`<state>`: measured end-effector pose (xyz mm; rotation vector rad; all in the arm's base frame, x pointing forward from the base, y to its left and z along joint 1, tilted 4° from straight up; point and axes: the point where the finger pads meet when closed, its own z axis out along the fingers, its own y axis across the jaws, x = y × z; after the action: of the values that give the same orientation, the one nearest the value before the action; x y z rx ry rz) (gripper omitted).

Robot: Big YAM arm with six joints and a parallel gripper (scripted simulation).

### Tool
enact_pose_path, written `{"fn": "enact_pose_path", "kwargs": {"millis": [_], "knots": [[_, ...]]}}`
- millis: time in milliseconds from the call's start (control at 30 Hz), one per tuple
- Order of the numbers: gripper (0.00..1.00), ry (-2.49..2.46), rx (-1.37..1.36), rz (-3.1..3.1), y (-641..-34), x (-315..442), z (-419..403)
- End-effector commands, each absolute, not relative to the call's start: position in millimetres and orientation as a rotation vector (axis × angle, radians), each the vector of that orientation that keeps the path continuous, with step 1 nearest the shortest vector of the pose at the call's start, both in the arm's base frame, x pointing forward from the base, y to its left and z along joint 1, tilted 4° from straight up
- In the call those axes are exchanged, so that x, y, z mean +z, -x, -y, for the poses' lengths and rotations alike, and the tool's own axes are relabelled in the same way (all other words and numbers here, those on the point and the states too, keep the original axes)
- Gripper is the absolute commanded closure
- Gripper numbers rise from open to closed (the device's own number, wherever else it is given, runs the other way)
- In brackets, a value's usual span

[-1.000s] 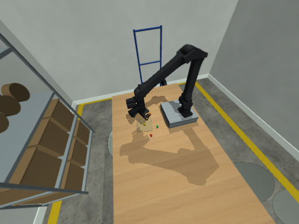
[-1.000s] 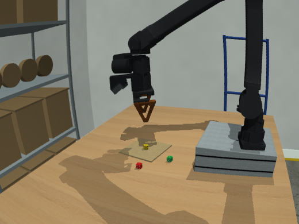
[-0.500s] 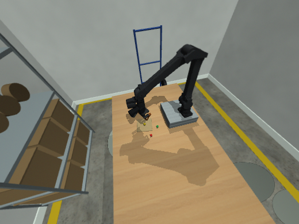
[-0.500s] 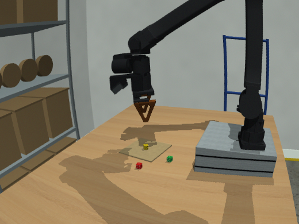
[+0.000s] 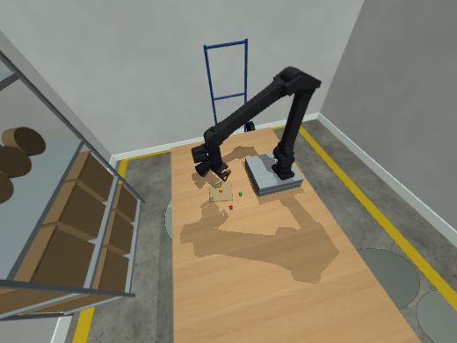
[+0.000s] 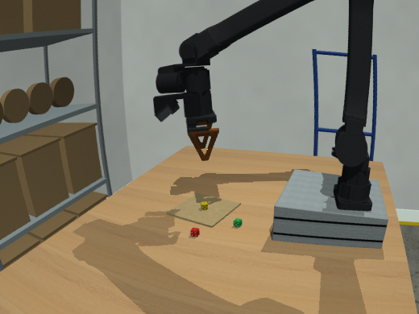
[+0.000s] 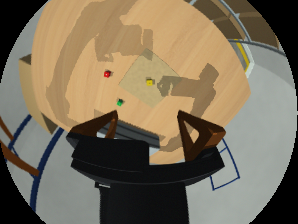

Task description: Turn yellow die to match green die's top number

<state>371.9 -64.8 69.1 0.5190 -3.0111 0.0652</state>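
The yellow die (image 6: 204, 205) lies flat on the tan mat (image 6: 205, 211), near the mat's middle; it also shows in the wrist view (image 7: 149, 82) and in the top view (image 5: 221, 190). The green die (image 6: 238, 221) lies on the table just off the mat's right corner. The red die (image 6: 194, 232) lies on the table in front of the mat. My gripper (image 6: 205, 150) hangs high above the table, behind the mat, pointing down. Its brown fingers stand wide open with nothing between them.
The arm's grey base block (image 6: 330, 211) stands on the table to the right of the dice. A metal shelf with cardboard boxes (image 6: 40, 169) stands left of the table. A blue frame (image 6: 342, 101) stands behind the table.
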Motion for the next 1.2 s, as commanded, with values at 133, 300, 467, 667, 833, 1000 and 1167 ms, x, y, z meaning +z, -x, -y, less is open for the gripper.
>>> {"fn": "enact_pose_path", "kwargs": {"millis": [133, 300, 467, 667, 833, 1000, 1167], "knots": [[0.0, -0.521, 0.116, 3.115, -407.1, 133.5, 63.1], [0.0, -0.513, 0.109, 3.104, -406.8, 134.1, 64.5], [0.0, -0.511, 0.111, 3.107, -408.1, 135.6, 65.3], [0.0, -0.511, 0.112, 3.11, -408.7, 135.6, 65.3], [0.0, -0.511, 0.112, 3.11, -408.7, 135.6, 65.3], [0.0, -0.511, 0.112, 3.11, -408.7, 135.6, 65.3], [0.0, -0.511, 0.112, 3.11, -408.7, 135.6, 65.3]]}}
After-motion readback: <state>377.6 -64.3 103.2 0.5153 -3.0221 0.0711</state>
